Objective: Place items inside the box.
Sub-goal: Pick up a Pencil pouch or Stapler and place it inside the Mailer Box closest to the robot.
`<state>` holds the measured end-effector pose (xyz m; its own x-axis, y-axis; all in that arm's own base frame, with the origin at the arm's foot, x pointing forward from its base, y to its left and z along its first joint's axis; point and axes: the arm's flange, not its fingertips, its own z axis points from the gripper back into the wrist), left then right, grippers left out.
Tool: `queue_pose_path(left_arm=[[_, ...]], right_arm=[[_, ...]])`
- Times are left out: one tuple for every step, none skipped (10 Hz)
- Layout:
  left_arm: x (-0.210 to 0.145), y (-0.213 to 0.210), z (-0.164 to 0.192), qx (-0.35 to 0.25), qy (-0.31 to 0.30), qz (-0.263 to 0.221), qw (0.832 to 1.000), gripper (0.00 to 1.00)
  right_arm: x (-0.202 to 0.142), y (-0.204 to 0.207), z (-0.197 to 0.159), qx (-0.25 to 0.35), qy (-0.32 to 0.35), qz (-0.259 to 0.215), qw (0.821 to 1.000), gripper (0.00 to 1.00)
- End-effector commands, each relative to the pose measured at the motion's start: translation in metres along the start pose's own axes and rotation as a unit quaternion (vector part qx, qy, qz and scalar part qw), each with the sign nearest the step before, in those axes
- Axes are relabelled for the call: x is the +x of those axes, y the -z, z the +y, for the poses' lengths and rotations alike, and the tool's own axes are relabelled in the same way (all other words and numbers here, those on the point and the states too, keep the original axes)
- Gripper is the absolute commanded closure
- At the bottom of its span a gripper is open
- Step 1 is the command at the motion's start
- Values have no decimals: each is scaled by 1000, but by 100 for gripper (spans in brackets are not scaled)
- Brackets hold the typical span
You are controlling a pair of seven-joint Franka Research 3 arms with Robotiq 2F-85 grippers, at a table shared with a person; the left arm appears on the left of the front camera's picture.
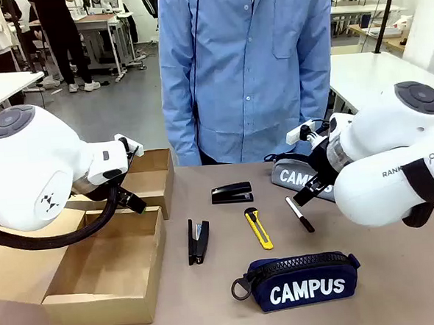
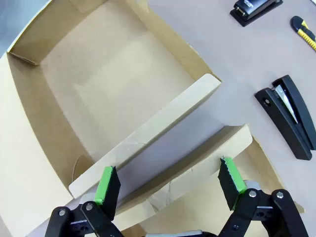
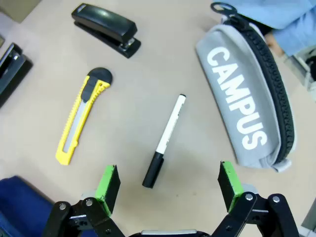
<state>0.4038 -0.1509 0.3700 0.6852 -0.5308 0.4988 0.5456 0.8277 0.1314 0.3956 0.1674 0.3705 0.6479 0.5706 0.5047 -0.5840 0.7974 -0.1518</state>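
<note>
Open and empty, the right claw (image 3: pixel 168 169) should centre over the slim white black-capped marker (image 3: pixel 168 127) just ahead before closing.

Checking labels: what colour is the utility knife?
The utility knife is yellow, black-tipped; right wrist view shows it best.

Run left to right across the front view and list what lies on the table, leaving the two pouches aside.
Cardboard box → black stapler nearer the robot → black stapler farther back → yellow utility knife → white marker.
</note>
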Motion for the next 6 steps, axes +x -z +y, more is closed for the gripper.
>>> queue_pose_path(left_arm=[[0,0,0,0,0,0,1000,0],[0,0,0,0,0,0,1000,0],[0,0,0,0,0,0,1000,0],[0,0,0,0,0,0,1000,0],[0,0,0,0,0,0,1000,0],[0,0,0,0,0,0,1000,0]], right_arm=[[0,0,0,0,0,0,1000,0],[0,0,0,0,0,0,1000,0],[0,0,0,0,0,0,1000,0],[0,0,0,0,0,0,1000,0],[0,0,0,0,0,0,1000,0],[0,0,0,0,0,0,1000,0]])
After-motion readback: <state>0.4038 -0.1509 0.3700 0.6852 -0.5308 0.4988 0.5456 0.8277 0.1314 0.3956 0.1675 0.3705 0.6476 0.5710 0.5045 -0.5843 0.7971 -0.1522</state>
